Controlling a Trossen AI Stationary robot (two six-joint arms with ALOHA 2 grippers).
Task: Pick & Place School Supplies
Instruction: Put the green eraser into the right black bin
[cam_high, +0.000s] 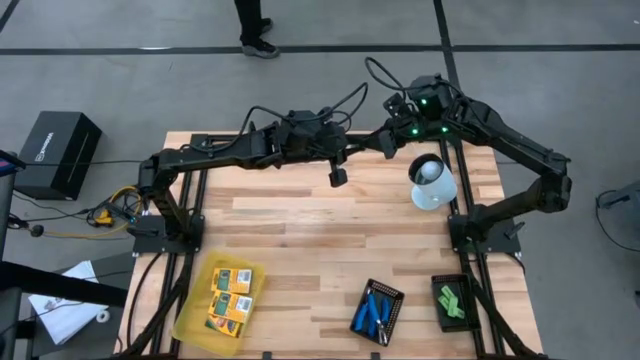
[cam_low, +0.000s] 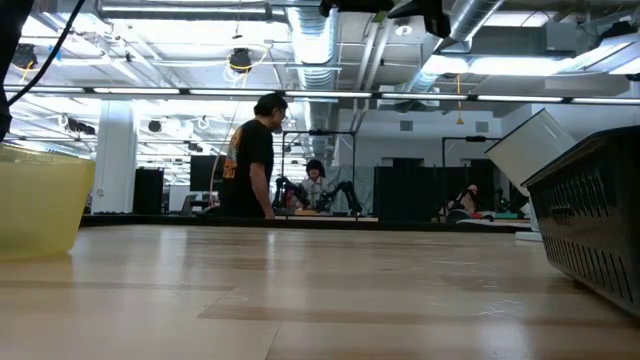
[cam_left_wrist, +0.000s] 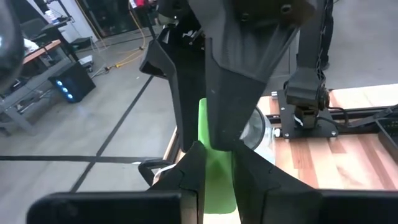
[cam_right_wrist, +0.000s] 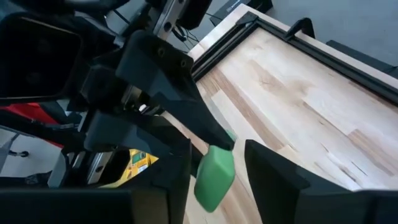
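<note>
High above the table's far middle, my two grippers meet around one bright green oblong block (cam_right_wrist: 214, 177). My left gripper (cam_left_wrist: 216, 155) is shut on the block (cam_left_wrist: 217, 180). My right gripper (cam_right_wrist: 217, 155) is open. Its fingers (cam_right_wrist: 273, 177) stand on either side of the block's free end, and a gap shows beside one of them. On the near part of the table, yellow-orange packs (cam_high: 230, 295) lie in the translucent yellow tray (cam_high: 192, 318). Blue-handled tools (cam_high: 372, 312) and more green blocks (cam_high: 450, 300) lie in two black trays. My left gripper pinches one end of the green block (cam_right_wrist: 225, 144) between its two fingers. The fingers come roughly level from the table's left, and the block sticks out beyond their tips. The block is lifted clear, high over the table.
A white round tub (cam_high: 432, 182) stands by the right arm's base, just to the right of the grippers. The bare wood in the middle of the table (cam_high: 320, 230) is free. A person stands in the room behind the table (cam_low: 250, 160), and a foot (cam_high: 258, 45) shows on the floor past the far edge.
</note>
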